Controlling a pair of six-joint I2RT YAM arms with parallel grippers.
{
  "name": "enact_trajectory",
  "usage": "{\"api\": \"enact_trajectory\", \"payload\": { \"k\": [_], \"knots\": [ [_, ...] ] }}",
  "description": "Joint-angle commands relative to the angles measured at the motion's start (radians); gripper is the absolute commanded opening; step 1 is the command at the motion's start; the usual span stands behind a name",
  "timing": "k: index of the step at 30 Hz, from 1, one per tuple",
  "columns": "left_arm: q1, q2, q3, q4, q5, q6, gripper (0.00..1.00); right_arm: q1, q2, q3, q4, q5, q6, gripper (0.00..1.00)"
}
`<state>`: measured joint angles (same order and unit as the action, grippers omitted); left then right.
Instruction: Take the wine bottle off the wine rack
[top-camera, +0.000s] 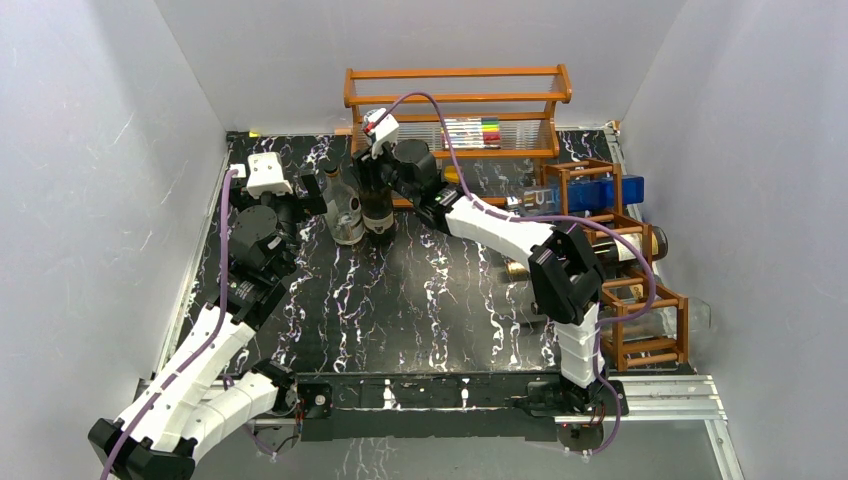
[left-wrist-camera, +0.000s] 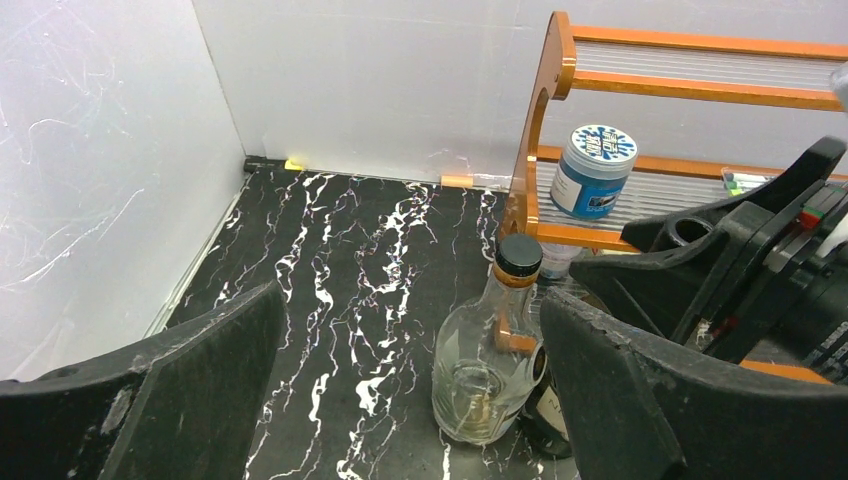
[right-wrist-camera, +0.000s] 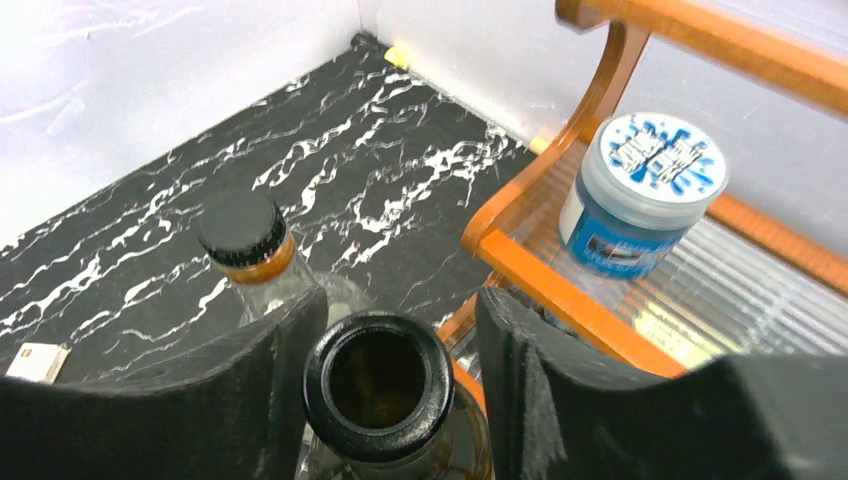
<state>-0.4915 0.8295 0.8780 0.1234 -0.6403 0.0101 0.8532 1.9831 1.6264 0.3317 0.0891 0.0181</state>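
The dark wine bottle (top-camera: 378, 208) stands upright on the black marbled table, just in front of the orange shelf. Its open mouth (right-wrist-camera: 378, 385) sits between my right gripper's (right-wrist-camera: 400, 330) fingers. The left finger is at the rim and a gap shows at the right finger, so the gripper is open around the neck. The reddish-brown wine rack (top-camera: 668, 300) stands at the right edge, apart from this bottle, with another bottle (top-camera: 635, 245) lying in it. My left gripper (left-wrist-camera: 410, 400) is wide open and empty, just left of the bottles (top-camera: 312, 192).
A clear glass bottle (left-wrist-camera: 488, 372) with a black cap stands touching the wine bottle's left side. The orange shelf (top-camera: 455, 100) holds a blue-lidded jar (right-wrist-camera: 645, 190) and coloured markers (top-camera: 472, 132). A blue bottle lies in the rack.
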Motion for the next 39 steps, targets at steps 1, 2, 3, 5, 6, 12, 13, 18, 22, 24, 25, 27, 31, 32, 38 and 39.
{"api": "enact_trajectory", "payload": {
  "k": [1, 2, 3, 5, 6, 12, 13, 18, 22, 24, 25, 27, 31, 32, 38, 39],
  "knots": [
    [0.007, -0.006, 0.014, 0.018, 0.004, -0.007, 0.98, 0.006, -0.036, 0.089, 0.029, 0.026, -0.006, 0.71],
    [0.007, -0.007, 0.014, 0.018, 0.005, -0.007, 0.98, 0.006, -0.043, 0.096, 0.013, 0.03, -0.008, 0.77],
    [0.008, -0.006, 0.013, 0.018, 0.005, -0.007, 0.98, 0.007, -0.053, 0.102, -0.005, 0.033, -0.012, 0.83],
    [0.007, -0.006, 0.014, 0.017, 0.009, -0.009, 0.98, 0.006, -0.082, 0.108, -0.041, 0.029, -0.023, 0.97],
    [0.008, -0.006, 0.015, 0.016, 0.01, -0.01, 0.98, 0.006, -0.102, 0.105, -0.059, 0.027, -0.026, 0.98],
    [0.007, -0.002, 0.017, 0.012, 0.019, -0.016, 0.98, 0.013, -0.314, -0.016, -0.196, -0.008, -0.054, 0.98],
    [0.007, -0.001, 0.017, 0.011, 0.02, -0.019, 0.98, 0.013, -0.378, -0.061, -0.229, -0.014, -0.066, 0.98],
    [0.007, -0.002, 0.018, 0.007, 0.026, -0.023, 0.98, 0.015, -0.658, -0.333, -0.456, -0.008, -0.13, 0.98],
    [0.007, 0.001, 0.017, 0.005, 0.028, -0.027, 0.98, 0.014, -0.892, -0.51, -0.647, 0.039, -0.144, 0.98],
    [0.007, 0.006, 0.016, 0.006, 0.028, -0.029, 0.98, 0.015, -0.981, -0.53, -0.758, 0.061, -0.156, 0.98],
    [0.007, 0.01, 0.015, 0.006, 0.028, -0.03, 0.98, 0.015, -1.017, -0.528, -0.812, 0.081, -0.163, 0.98],
    [0.007, 0.021, 0.015, 0.004, 0.026, -0.03, 0.98, 0.014, -1.072, -0.505, -0.937, 0.123, -0.18, 0.98],
    [0.007, 0.041, 0.013, 0.0, 0.018, -0.045, 0.98, 0.016, -1.15, -0.44, -1.161, 0.19, -0.21, 0.98],
    [0.007, 0.045, 0.014, -0.004, 0.021, -0.054, 0.98, 0.015, -1.164, -0.428, -1.219, 0.203, -0.218, 0.98],
    [0.007, 0.051, 0.018, -0.014, 0.069, -0.08, 0.98, 0.014, -1.228, -0.369, -1.411, 0.27, -0.243, 0.98],
    [0.008, 0.052, 0.017, -0.014, 0.069, -0.083, 0.98, 0.015, -1.233, -0.365, -1.435, 0.282, -0.251, 0.98]
  ]
}}
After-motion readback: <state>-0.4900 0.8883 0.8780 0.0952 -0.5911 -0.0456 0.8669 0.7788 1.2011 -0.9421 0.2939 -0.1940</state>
